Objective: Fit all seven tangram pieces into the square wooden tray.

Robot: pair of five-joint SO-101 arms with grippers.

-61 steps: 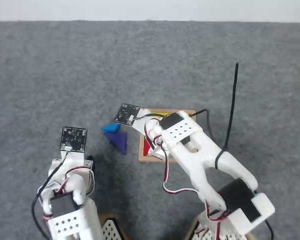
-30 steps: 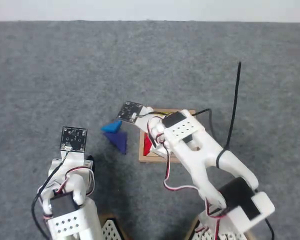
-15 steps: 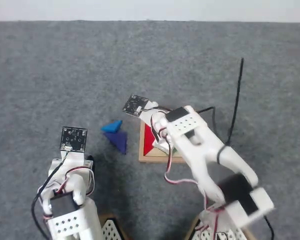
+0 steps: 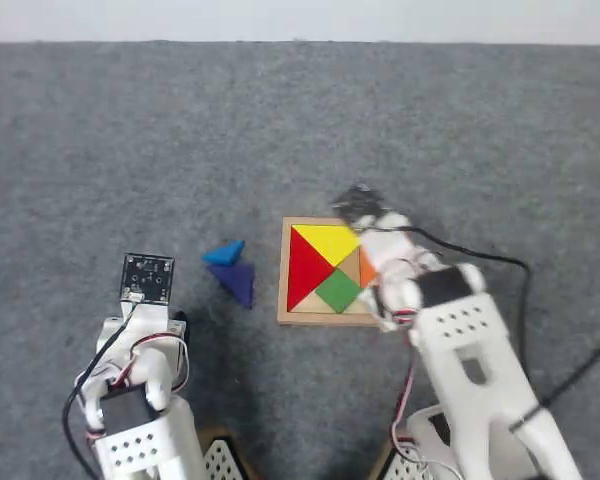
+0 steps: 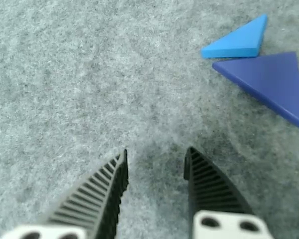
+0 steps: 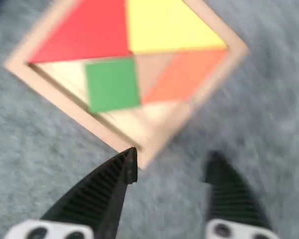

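Right gripper spread by wooden tray; light-blue triangle, navy triangle outside

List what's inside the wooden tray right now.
Red triangle, yellow triangle, green square and an orange piece, with bare-looking wood beside the square. In the high view the right arm covers the tray's right edge.

One tray — maybe five pieces inside; two blue triangles outside.
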